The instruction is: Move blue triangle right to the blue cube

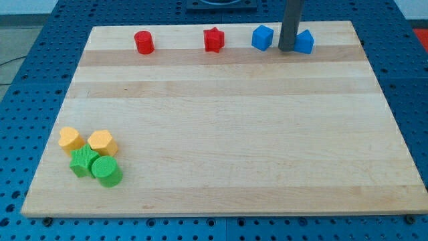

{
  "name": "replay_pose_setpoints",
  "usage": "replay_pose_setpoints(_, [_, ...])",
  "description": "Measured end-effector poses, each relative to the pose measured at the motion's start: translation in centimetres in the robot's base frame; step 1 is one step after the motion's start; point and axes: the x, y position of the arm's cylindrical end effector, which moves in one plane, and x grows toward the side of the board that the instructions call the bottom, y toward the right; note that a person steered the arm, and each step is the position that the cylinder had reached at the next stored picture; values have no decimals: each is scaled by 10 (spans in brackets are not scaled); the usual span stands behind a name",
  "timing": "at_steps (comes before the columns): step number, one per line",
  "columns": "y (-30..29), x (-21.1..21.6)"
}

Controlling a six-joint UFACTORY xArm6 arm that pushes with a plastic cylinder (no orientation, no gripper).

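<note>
A blue cube (262, 37) sits near the view's top edge of the wooden board (221, 120). A blue triangle (305, 42) sits to its right, partly hidden by the dark rod. My tip (285, 49) stands between the two blue blocks, touching or nearly touching the triangle's left side and a short gap from the cube.
A red cylinder (144, 42) and a red star (213, 39) sit along the view's top edge, left of the cube. At the view's bottom left cluster a yellow heart (71, 138), a yellow block (102, 142), a green star (83, 161) and a green cylinder (106, 171).
</note>
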Motion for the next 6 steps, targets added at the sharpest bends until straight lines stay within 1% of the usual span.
replay_pose_setpoints(1, [0, 6])
replay_pose_setpoints(2, [0, 20])
replay_pose_setpoints(3, [25, 21])
replay_pose_setpoints(4, [56, 17])
replay_pose_setpoints(5, [58, -5])
replay_pose_setpoints(6, [51, -4])
